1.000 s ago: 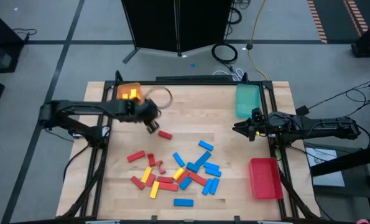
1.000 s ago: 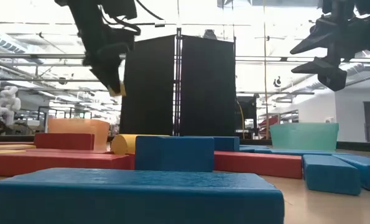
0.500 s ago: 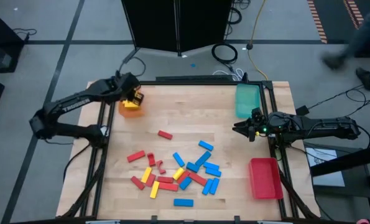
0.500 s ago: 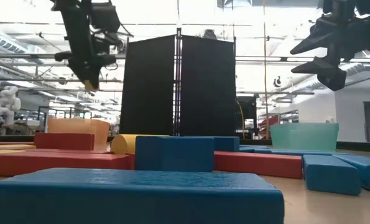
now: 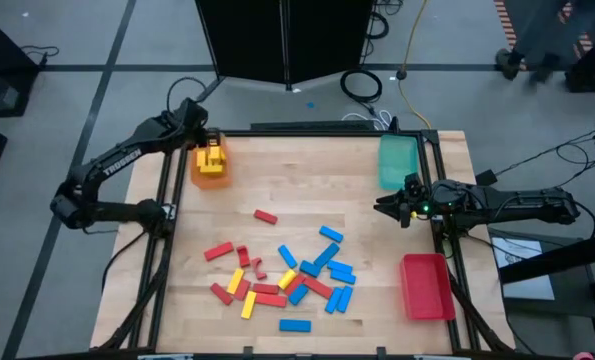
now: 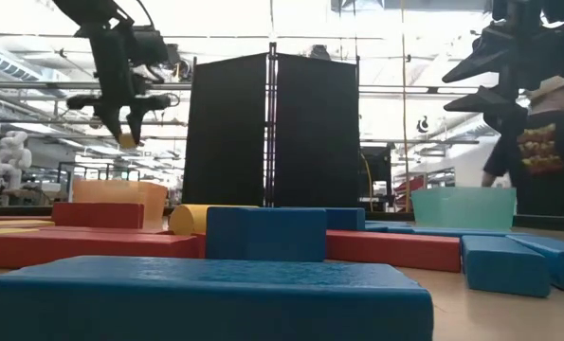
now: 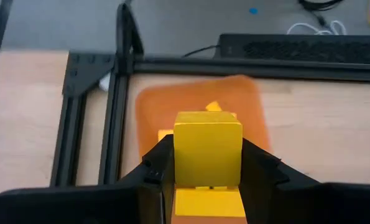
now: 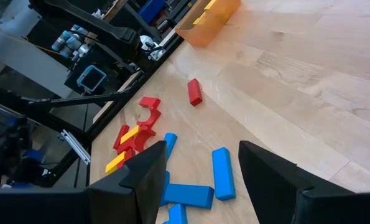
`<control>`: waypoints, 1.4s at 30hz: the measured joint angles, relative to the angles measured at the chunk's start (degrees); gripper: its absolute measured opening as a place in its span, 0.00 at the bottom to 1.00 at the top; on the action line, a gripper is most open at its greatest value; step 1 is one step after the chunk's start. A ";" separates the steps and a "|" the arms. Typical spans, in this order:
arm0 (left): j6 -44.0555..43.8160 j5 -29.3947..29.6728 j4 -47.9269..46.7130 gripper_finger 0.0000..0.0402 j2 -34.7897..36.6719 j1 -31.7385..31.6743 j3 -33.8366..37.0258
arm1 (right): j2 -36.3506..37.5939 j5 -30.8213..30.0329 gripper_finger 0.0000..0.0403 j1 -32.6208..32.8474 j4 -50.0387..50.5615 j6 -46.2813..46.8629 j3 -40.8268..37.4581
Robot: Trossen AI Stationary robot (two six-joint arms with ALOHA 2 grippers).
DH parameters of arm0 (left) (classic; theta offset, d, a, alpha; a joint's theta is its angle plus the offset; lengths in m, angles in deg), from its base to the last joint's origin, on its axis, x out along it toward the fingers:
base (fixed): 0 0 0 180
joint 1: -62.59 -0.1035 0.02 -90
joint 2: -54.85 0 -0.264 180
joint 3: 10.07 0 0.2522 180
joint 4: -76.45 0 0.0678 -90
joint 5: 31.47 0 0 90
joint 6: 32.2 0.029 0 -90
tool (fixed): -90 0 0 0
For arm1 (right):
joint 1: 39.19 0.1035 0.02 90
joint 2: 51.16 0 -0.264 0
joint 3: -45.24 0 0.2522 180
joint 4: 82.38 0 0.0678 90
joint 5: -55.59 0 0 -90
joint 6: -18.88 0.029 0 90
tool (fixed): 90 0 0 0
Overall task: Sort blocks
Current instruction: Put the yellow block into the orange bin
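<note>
Yellow block [image 7: 208, 144] | clamped between left fingers [image 7: 161, 163] | above orange tray [image 7: 150, 107]

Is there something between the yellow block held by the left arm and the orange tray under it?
Nothing visible. The left gripper has its jaws shut on the flat yellow rectangular block, directly above the translucent orange plastic tray at the table's far left corner. Only other yellow blocks lie inside the tray, and the drop path looks open.
</note>
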 joint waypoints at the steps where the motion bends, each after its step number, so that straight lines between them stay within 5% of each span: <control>1: -0.71 -0.28 0.26 0.29 -0.02 -0.28 0.89 | 0.00 0.02 0.48 0.00 0.00 -0.01 0.01; 12: -5.21 -0.51 2.29 0.30 -2.91 -0.44 5.81 | -0.02 0.02 0.48 0.00 0.03 -0.02 0.01; 27: -4.71 0.64 4.00 0.48 -5.24 0.31 5.81 | -0.02 0.02 0.48 0.00 0.07 -0.02 0.02; 34: 2.68 -13.23 11.11 0.51 -5.09 5.24 5.81 | -0.02 0.02 0.48 0.00 0.07 -0.02 -0.01; 42: 7.01 -33.31 20.51 0.51 -5.09 18.33 5.81 | -0.02 0.02 0.48 0.00 0.09 -0.02 -0.01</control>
